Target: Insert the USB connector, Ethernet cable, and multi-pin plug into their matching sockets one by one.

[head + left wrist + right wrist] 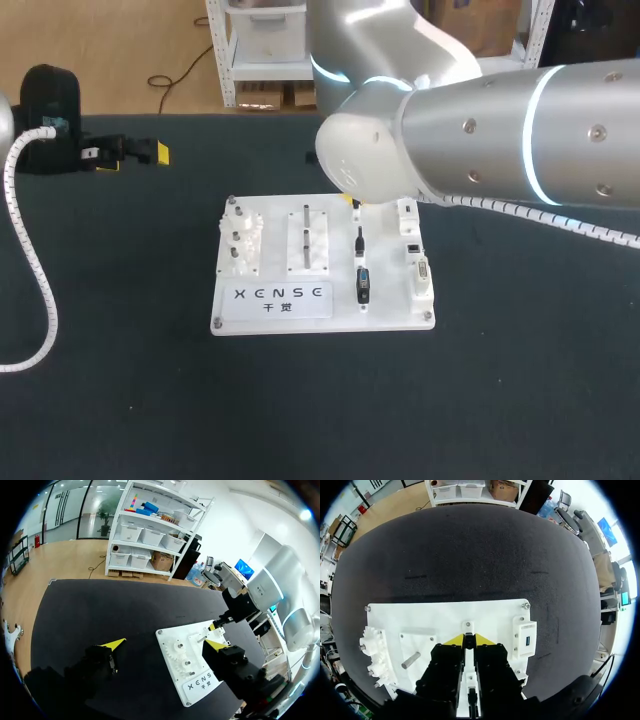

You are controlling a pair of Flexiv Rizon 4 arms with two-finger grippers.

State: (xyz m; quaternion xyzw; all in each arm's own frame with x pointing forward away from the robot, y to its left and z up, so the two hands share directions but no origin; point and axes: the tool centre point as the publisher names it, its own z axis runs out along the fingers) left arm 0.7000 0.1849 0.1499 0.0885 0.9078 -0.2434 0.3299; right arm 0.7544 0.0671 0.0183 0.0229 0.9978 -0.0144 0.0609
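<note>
1. Your right fingers look squeezed down on a thin dark piece sitting between the yellow tips. I read that as the USB connector, at the far end of the plug row on the white board.
2. The USB socket is just off to one side of those fingers and not touching them, so the connector isn't in yet.
3. The Ethernet cable and the multi-pin plug sit in the same row, right behind the fingertips. Their sockets are next to them on the same side as the USB socket.
4. Your left fingers are spread wide with nothing between them, well away from the board over the dark surface.
5. What could bite you:
   - The grip on the connector is narrow. If it's tilted when you carry it over, it'll probably jam on the lip of the socket.
   - The Ethernet cable is so close behind the fingers that a sloppy lift could snag it.
   - I can't tell if the board is fixed down. A hard sideways push might just slide it.
   - In the head view the right arm hides a bit of the far edge of the board, so you'll mostly want the wrist view for lining up.
</note>
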